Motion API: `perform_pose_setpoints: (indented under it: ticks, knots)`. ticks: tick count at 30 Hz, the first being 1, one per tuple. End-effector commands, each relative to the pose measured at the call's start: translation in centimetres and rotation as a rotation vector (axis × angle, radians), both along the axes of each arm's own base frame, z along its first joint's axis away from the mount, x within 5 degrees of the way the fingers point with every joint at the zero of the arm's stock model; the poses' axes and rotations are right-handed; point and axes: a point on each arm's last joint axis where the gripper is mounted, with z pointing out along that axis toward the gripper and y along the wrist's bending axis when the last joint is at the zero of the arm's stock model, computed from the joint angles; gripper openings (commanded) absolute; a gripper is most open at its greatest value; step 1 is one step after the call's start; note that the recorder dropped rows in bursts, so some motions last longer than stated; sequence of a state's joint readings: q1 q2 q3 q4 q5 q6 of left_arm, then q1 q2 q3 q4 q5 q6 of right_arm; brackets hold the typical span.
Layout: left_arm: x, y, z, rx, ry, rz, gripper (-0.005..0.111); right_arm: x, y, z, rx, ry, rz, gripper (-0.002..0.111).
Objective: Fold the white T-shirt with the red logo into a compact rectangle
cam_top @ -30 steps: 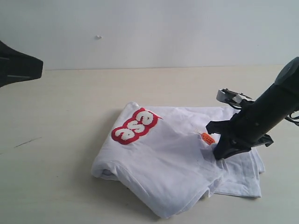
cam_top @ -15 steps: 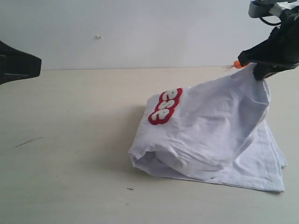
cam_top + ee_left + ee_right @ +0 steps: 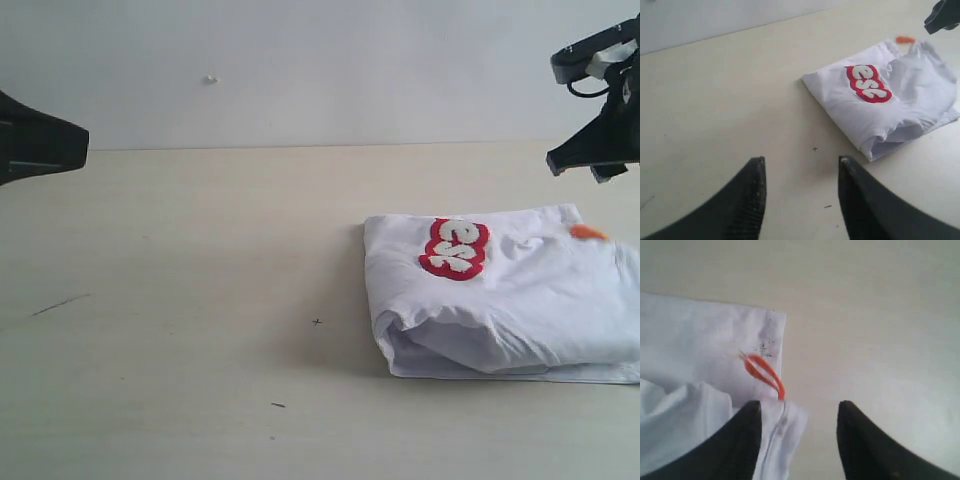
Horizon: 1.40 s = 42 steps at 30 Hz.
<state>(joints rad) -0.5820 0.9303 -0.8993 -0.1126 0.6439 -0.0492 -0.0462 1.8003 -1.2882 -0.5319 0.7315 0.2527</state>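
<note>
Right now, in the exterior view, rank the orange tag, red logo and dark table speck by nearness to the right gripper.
1. orange tag, under the right gripper.
2. red logo, farther left.
3. dark speck, on the table, leftmost.

Soft, even light fills all three views, bright enough that the white T-shirt (image 3: 500, 300) loses much of its fold detail. The shirt casts only a faint, diffuse shadow on the surface (image 3: 200, 300) at its left and near sides. The right wrist view is hazy and soft throughout, and in both wrist views the jaws are dark, blurred, featureless shapes.
</note>
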Motion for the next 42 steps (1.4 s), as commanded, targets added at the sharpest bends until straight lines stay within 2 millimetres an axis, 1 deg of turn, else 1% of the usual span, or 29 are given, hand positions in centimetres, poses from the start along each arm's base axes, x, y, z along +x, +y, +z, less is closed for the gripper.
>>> perform_pose_setpoints:
  ticks: [1, 2, 4, 5, 7, 8, 9, 10, 12, 13, 14, 16, 21, 26, 28, 31, 34, 37, 40, 42]
  knots:
    - [-0.2, 0.0, -0.1, -0.016, 0.014, 0.004, 0.046, 0.0, -0.2, -2.0, 0.015, 0.088, -0.070, 0.050]
    - [-0.2, 0.0, -0.1, -0.017, 0.017, 0.003, 0.046, 0.0, 0.0, -2.3, 0.042, 0.092, -0.082, 0.049]
    - [-0.3, -0.1, -0.2, -0.020, 0.027, -0.002, 0.046, -0.1, 0.8, -2.7, 0.139, 0.118, -0.071, 0.041]
    - [-0.4, -0.2, -0.6, -0.012, 0.033, -0.011, 0.046, -0.1, 1.3, -2.9, 0.177, 0.142, -0.016, 0.034]
    - [-0.6, -0.6, -1.6, 0.021, 0.045, -0.053, 0.044, -0.2, 3.0, -3.1, 0.330, 0.170, 0.093, 0.019]
    - [-0.7, -1.1, -2.6, 0.038, 0.063, -0.076, 0.038, -0.1, 4.1, -3.2, 0.433, 0.180, 0.192, 0.008]
    - [-0.8, -1.3, -3.2, 0.055, 0.070, -0.096, 0.032, -0.1, 4.9, -3.1, 0.509, 0.172, 0.235, 0.002]
    - [-0.9, -1.5, -3.6, 0.071, 0.077, -0.113, 0.025, 0.0, 5.6, -3.1, 0.575, 0.170, 0.281, 0.000]
    - [-1.0, -1.7, -3.9, 0.080, 0.084, -0.124, 0.010, -0.1, 6.8, -3.3, 0.678, 0.182, 0.340, 0.000]
    - [-1.0, -1.7, -3.9, 0.081, 0.086, -0.125, 0.003, 0.0, 7.3, -3.7, 0.696, 0.195, 0.357, 0.000]
    - [-1.0, -1.6, -3.9, 0.085, 0.080, -0.128, 0.000, 0.0, 7.8, -4.2, 0.692, 0.216, 0.361, 0.000]
    - [-1.1, -1.6, -3.8, 0.081, 0.074, -0.128, 0.000, -0.1, 9.0, -5.6, 0.658, 0.282, 0.360, 0.000]
    - [-1.3, -1.5, -3.6, 0.073, 0.061, -0.128, 0.000, -0.1, 12.3, -10.0, 0.595, 0.409, 0.355, 0.000]
    - [-1.3, -1.5, -3.6, 0.073, 0.061, -0.128, 0.000, -0.9, 15.6, -12.9, 0.586, 0.495, 0.412, 0.000]
    - [-1.2, -1.5, -3.5, 0.071, 0.058, -0.127, 0.000, -1.1, 16.8, -13.4, 0.603, 0.507, 0.433, 0.000]
    - [-1.2, -1.5, -3.5, 0.069, 0.054, -0.127, 0.000, -1.1, 19.1, -13.5, 0.657, 0.500, 0.486, 0.000]
    - [-1.2, -1.5, -3.5, 0.069, 0.054, -0.127, 0.000, -1.0, 21.4, -12.6, 0.715, 0.466, 0.563, 0.000]
    - [-1.2, -1.5, -3.5, 0.068, 0.053, -0.127, 0.000, -0.8, 23.2, -11.8, 0.707, 0.440, 0.621, 0.000]
    - [-1.2, -1.4, -3.5, 0.072, 0.050, -0.127, 0.000, 0.0, 23.7, -10.3, 0.703, 0.400, 0.639, 0.000]
    - [-1.2, -1.4, -3.5, 0.083, 0.042, -0.127, 0.000, 0.6, 23.3, -8.9, 0.691, 0.351, 0.608, 0.000]
